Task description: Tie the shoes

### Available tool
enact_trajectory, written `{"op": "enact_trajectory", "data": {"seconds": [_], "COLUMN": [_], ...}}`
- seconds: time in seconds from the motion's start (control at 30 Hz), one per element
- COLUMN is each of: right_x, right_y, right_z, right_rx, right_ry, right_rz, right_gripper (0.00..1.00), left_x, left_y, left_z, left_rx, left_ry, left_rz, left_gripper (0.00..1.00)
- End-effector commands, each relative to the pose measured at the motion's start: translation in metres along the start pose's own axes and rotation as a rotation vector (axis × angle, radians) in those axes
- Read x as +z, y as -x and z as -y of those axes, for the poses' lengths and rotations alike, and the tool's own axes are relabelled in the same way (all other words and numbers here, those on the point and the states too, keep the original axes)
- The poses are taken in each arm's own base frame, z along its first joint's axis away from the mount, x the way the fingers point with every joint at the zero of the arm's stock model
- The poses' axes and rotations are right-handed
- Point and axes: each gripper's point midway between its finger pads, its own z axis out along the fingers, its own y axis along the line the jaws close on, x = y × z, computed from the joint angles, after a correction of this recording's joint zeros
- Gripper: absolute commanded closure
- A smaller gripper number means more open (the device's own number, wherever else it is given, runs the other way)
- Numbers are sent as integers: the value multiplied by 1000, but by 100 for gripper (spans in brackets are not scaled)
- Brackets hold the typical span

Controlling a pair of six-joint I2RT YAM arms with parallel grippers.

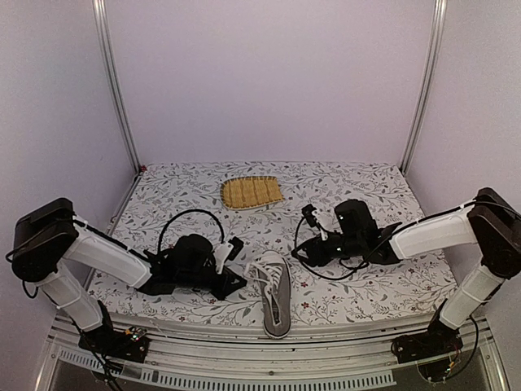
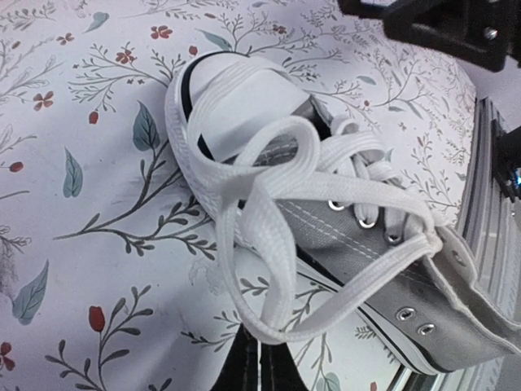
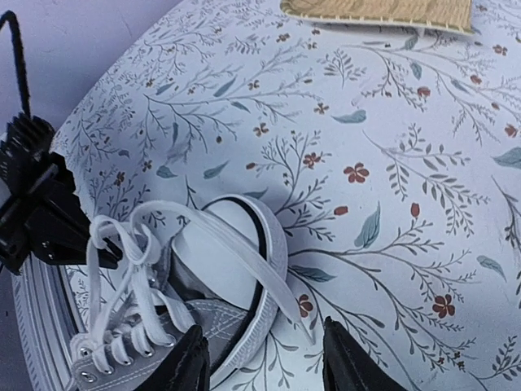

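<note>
Grey canvas with a white toe cap: the sneaker [image 1: 275,297] sits at 6 o'clock on the floral tablecloth [image 1: 366,285], right at the near edge between my two arm bases. Its heel is by the metal rail [image 1: 326,358]. The long axis runs 12 to 6 in the top view, with the toe pointing to 12 o'clock, toward the yellow mat [image 1: 252,191] at the far side, and the open collar facing me. The left gripper [image 2: 260,366], at 9 o'clock of the shoe, is fully closed and seems to be pinching the bottom of a big lace loop [image 2: 269,322]. The view shows the fingertips, so I judge that grip from the loop running straight into them. The right gripper [image 3: 260,358], off at about 2 o'clock, has its jaws partly apart and nothing in them. A loose lace end [image 3: 281,297] lies over the toe cap and stops just short of the gap. I see no finished knot, only slack crossings. My worry is the left pinch: pulling toward 9 o'clock could drag this light shoe sideways or tip the heel off the edge instead of tightening anything. The loop could also slip free. If the right jaws close early, they could catch the cloth rather than the flat lace.
</note>
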Motion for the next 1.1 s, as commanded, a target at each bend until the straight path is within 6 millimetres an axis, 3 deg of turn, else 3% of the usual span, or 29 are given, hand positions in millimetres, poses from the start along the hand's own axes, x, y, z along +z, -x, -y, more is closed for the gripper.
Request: {"op": "enact_trajectory", "data": {"seconds": [0.0,0.23,0.4,0.57,0.7,0.83,0.87,1.07], "right_x": [17,44,52,59,61,59,57,36], "right_y": [-21,-13,-8,-17,-25,-26,-25,1], "right_z": [10,10,8,8,8,11,11,21], "right_rx": [17,3,0,18,27,32,31,16], "right_ry": [-8,57,116,183,205,193,192,91], "right_rz": [-93,-100,-82,-108,-129,-121,-115,-21], "right_gripper": [54,55,55,55,65,94,97,98], "left_x": [-4,-2,-3,-3,-3,-3,-3,-3], "left_y": [-2,-3,-2,-1,0,0,1,-2], "left_z": [2,3,3,3,3,2,2,-2], "left_rx": [1,2,0,2,2,4,4,5], "left_ry": [7,3,5,6,7,12,14,33], "left_rz": [-7,-17,-14,-11,-11,-8,-8,-21], "left_gripper": [100,100,100,100,100,100,100,100]}}
